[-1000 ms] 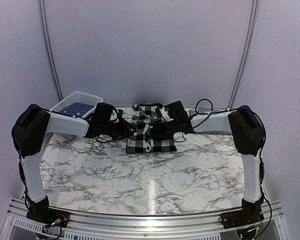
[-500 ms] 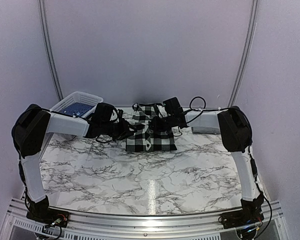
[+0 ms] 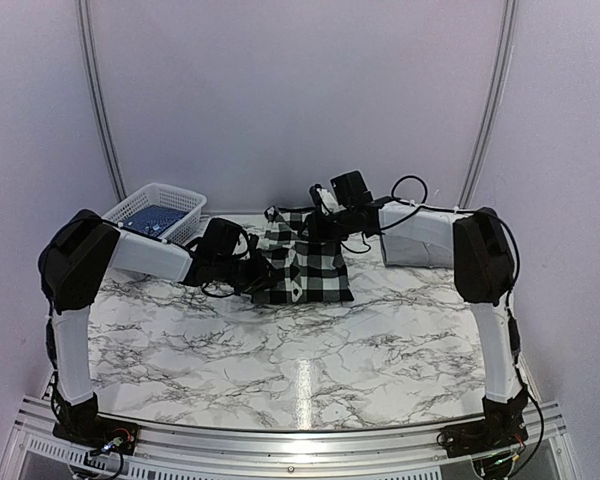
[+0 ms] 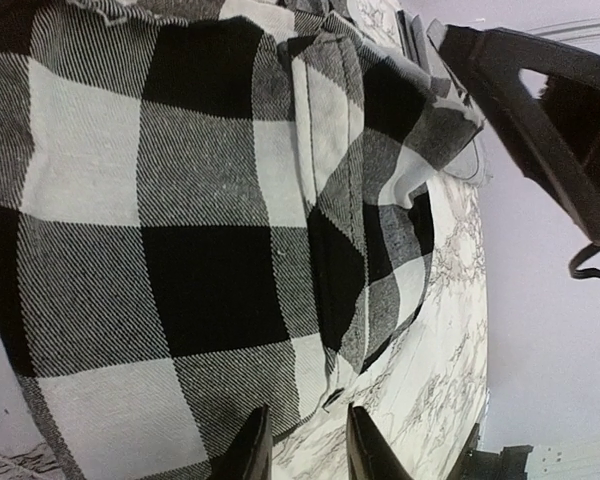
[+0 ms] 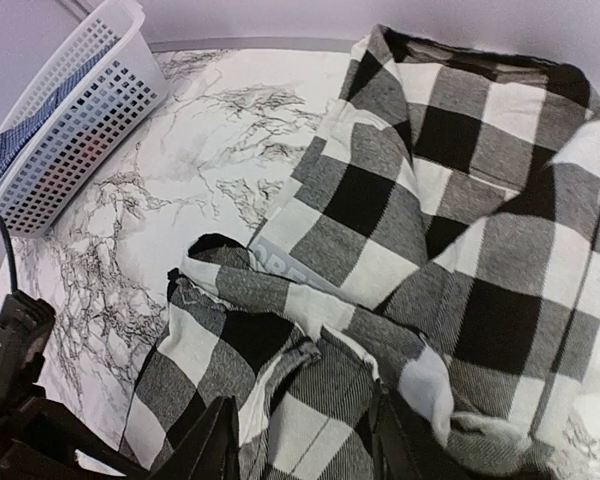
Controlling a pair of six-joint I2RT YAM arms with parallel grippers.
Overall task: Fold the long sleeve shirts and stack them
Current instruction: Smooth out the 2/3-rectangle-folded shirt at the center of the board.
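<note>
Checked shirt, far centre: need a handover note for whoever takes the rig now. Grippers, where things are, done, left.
Left gripper: jaws open, low at the left edge of the checked shirt, nothing clamped between them.
Right gripper: jaws open, above the shirt's rumpled folds.
Shirt: far centre of the marble table, roughly rectangular but lumpy, layers bunched on top.
White basket, far left, holds blue cloth.
Done: rough fold only.
Left: flatten and square it, then stack. No second checked shirt clearly visible.
</note>
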